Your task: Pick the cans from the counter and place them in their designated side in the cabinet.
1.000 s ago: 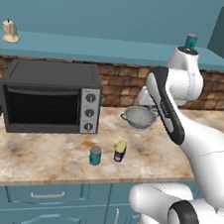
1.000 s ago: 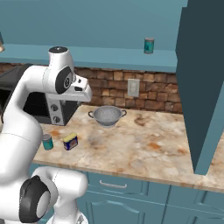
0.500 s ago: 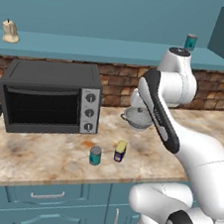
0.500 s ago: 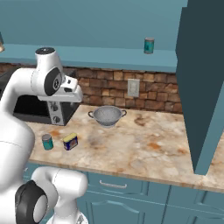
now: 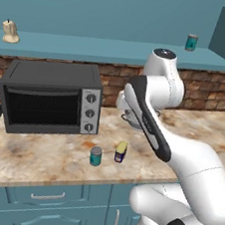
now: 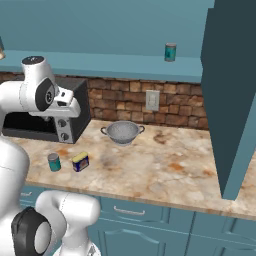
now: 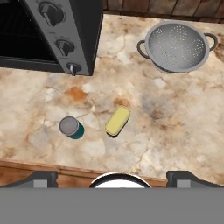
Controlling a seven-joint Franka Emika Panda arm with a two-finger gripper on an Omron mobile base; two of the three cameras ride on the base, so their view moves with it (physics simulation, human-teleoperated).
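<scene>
While the gripper (image 7: 112, 175) hangs with jaws spread wide and empty, the teal can (image 7: 71, 127) and yellow-topped can (image 7: 117, 120) stand below it on the counter (image 7: 183, 131).

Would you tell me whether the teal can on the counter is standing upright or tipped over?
Upright. The teal can shows its round silvery top in the hand view and stands on end on the counter in both base views.

Teal wall (image 5: 98, 7) above a brick backsplash (image 6: 125, 100) — teal drawer fronts (image 6: 150, 220) below, evenly lit, seemingly.

arm swung slightly left, end effector still over counter (image 7: 175, 113).
</scene>
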